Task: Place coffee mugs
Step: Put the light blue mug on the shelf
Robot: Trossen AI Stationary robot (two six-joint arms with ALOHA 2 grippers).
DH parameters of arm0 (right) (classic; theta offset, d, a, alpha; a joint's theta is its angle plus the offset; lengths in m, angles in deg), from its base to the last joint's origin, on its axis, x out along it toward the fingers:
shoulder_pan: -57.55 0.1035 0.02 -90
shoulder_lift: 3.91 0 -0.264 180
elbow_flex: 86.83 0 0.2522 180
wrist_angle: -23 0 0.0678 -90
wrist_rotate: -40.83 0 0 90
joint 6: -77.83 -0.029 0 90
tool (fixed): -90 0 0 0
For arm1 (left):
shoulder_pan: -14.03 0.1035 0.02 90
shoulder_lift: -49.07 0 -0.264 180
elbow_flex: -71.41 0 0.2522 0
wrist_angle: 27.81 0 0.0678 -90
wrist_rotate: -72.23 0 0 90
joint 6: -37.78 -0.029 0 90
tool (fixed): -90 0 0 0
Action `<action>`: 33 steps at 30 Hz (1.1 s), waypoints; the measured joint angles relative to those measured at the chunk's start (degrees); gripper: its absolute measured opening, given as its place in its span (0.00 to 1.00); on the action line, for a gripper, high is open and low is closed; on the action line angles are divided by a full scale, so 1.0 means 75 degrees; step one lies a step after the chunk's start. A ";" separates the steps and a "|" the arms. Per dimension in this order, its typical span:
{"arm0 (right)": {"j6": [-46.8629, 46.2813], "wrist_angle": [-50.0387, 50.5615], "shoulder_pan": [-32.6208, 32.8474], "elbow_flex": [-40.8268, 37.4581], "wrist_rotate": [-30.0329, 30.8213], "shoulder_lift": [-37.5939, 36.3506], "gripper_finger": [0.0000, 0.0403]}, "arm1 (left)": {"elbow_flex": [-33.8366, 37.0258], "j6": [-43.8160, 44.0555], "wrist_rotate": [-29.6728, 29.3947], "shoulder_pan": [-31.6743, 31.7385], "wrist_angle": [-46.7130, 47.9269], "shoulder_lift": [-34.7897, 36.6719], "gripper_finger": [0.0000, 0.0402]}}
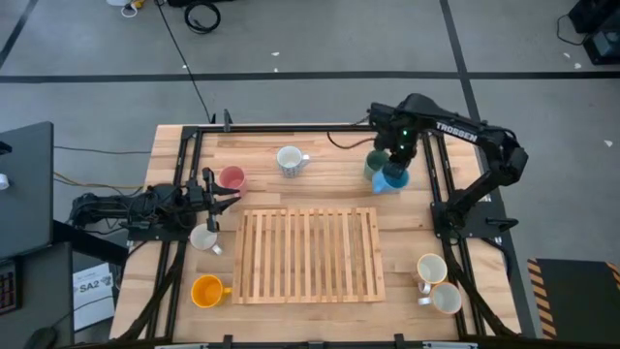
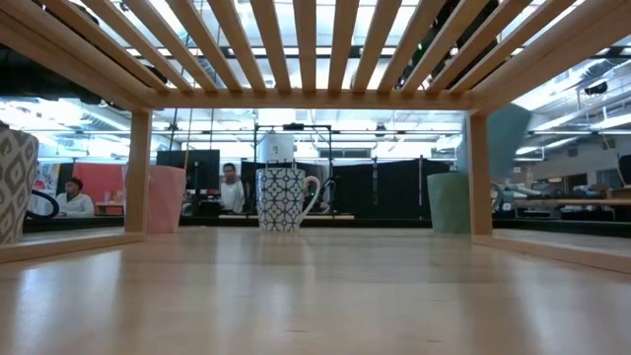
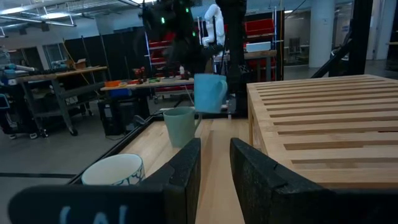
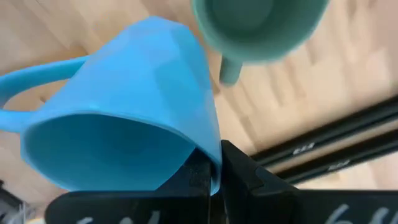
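While the right end effector (image 4: 214, 163) pinches the rim of the bright blue faceted ceramic mug (image 1: 392, 178) between its closed fingers, the mug hangs tilted above the table, beyond the far right corner of the slatted wooden rack (image 1: 310, 254). In the right wrist view the wall of this mug sits between the two dark fingers, and its handle points away to the side. The dark green round mug (image 1: 376, 163) stands upright on the light wooden table (image 1: 339, 170) just beside the blue one, a little farther from the rack.

The left end effector (image 1: 215, 199) is near the far left corner of the rack, well above the table, and its fingers (image 3: 186, 168) stand narrowly apart with nothing between them. The pink mug (image 1: 232, 178) stands just beside it, on the side away from the rack. A white mug (image 1: 204, 237) stands near the left edge of the rack, and the orange mug (image 1: 207, 290) stands by the rack's near left corner.

The white mug with a dark pattern (image 1: 290, 160) stands beyond the far edge of the rack, about at its middle. Two cream mugs (image 1: 432, 269) stand close together to the right of the rack's near right corner. The rack itself carries no mug on its slats.
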 joint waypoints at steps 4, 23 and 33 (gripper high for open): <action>-0.0001 0.0002 0.0143 0.0819 0.0013 0.0000 0.06 | -0.0001 0.0000 0.0001 0.0000 0.0001 0.0000 0.23; -0.1990 0.0007 0.2251 0.3068 -0.1458 -0.0009 0.06 | -0.0002 -0.0003 0.0000 0.0001 0.0000 0.0000 0.23; -0.3358 0.0002 0.3662 0.3068 -0.1609 0.0000 0.06 | -0.0002 -0.0003 0.0001 0.0003 0.0000 0.0000 0.23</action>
